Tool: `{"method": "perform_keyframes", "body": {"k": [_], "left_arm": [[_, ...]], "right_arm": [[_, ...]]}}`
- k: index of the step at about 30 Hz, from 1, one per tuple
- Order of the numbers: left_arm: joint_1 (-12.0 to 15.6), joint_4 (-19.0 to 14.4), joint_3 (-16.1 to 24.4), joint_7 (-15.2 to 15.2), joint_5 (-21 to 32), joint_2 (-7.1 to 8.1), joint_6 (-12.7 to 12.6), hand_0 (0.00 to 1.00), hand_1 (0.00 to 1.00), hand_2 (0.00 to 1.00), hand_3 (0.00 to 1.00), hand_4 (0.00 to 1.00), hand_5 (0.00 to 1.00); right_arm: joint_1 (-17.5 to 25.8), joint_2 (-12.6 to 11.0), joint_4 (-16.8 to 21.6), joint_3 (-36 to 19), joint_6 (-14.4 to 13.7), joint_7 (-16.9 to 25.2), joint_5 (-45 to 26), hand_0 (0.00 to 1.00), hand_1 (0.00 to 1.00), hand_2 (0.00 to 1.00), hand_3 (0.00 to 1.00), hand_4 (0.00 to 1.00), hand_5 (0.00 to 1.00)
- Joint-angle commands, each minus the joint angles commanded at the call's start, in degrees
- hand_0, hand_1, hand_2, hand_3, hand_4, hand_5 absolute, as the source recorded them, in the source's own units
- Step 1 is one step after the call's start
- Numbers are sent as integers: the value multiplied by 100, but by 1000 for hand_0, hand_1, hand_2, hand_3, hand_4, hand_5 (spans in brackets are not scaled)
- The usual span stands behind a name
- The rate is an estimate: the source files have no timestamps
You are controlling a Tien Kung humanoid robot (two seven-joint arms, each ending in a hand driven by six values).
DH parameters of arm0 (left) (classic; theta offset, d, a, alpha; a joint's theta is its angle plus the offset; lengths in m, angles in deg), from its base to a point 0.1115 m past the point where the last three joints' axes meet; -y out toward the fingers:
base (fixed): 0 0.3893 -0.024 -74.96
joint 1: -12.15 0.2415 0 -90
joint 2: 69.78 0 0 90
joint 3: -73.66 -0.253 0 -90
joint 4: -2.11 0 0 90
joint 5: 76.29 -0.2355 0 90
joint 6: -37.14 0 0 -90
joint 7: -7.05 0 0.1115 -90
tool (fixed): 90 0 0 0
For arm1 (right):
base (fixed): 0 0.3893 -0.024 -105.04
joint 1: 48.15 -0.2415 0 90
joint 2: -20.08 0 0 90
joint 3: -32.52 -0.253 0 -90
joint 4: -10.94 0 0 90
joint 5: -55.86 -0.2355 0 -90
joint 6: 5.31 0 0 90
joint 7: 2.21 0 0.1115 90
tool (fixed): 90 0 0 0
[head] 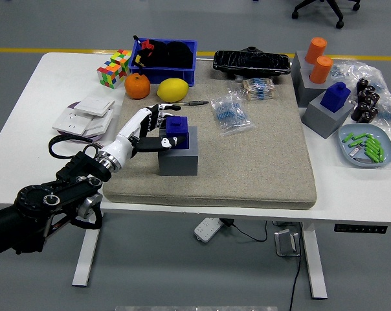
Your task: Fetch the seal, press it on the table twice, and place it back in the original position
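A blue seal (178, 131) stands upright in a grey block holder (178, 156) on the beige mat (260, 155). My left hand (155, 129) reaches in from the lower left. Its white fingers (158, 117) wrap the seal's left side and its thumb lies across the front, but the seal still sits in the holder. My right arm is out of view.
An orange (137, 85), a lemon (172, 89), a pen and a blue bin (164, 58) lie behind the holder. A puzzle cube (113, 68) and white pads (84, 114) sit at the left. A second blue seal (337, 94), orange cylinders (318, 59) and a dish (366, 146) stand at the right.
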Motion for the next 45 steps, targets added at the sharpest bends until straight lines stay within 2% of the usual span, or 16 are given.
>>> {"method": "perform_keyframes", "body": {"k": [1, 2, 11, 18, 22, 27, 30, 34, 39, 45], "left_arm": [[-1, 4, -1, 19, 7, -4, -18, 673, 605, 516, 622, 780, 2], [-3, 10, -4, 40, 11, -9, -40, 656, 532, 466, 550, 725, 2], [-3, 61, -21, 252, 97, -61, -211, 639, 506, 442, 549, 699, 2], [11, -20, 88, 384, 106, -31, -280, 634, 502, 436, 548, 705, 2], [6, -157, 278, 432, 9, 65, -320, 634, 501, 433, 547, 690, 2], [-9, -327, 599, 529, -226, 365, -408, 632, 499, 434, 548, 679, 2], [54, -250, 791, 593, -219, 566, -451, 632, 499, 434, 548, 679, 2], [194, -18, 864, 662, -93, 736, -485, 632, 499, 435, 549, 679, 2], [392, 341, 728, 730, 102, 791, -500, 631, 498, 434, 548, 681, 2], [571, 602, 544, 791, 267, 725, -499, 632, 498, 433, 548, 684, 2]], "right_arm": [[0, 0, -1, 1, -2, 1, -2, 745, 689, 673, 625, 743, 517], [-1, 1, -1, 4, -2, 1, -4, 745, 689, 673, 625, 743, 517], [0, 3, 0, 20, -1, 2, -10, 746, 690, 673, 625, 742, 517], [-5, 5, 0, 6, 0, 0, -8, 746, 690, 673, 625, 742, 517], [-10, 4, 4, -8, 0, 1, -4, 746, 690, 673, 625, 741, 517], [-4, 2, 5, -25, -3, 2, 10, 746, 690, 673, 625, 741, 517], [5, 9, 1, -35, -1, 0, 14, 746, 690, 673, 625, 741, 517], [17, 15, 2, -45, -1, 0, 14, 746, 691, 673, 625, 741, 518], [15, 14, 5, -39, 0, 0, 11, 746, 690, 673, 625, 740, 518], [-1, 19, 10, -29, -4, 1, 1, 746, 690, 673, 625, 739, 519]]}}
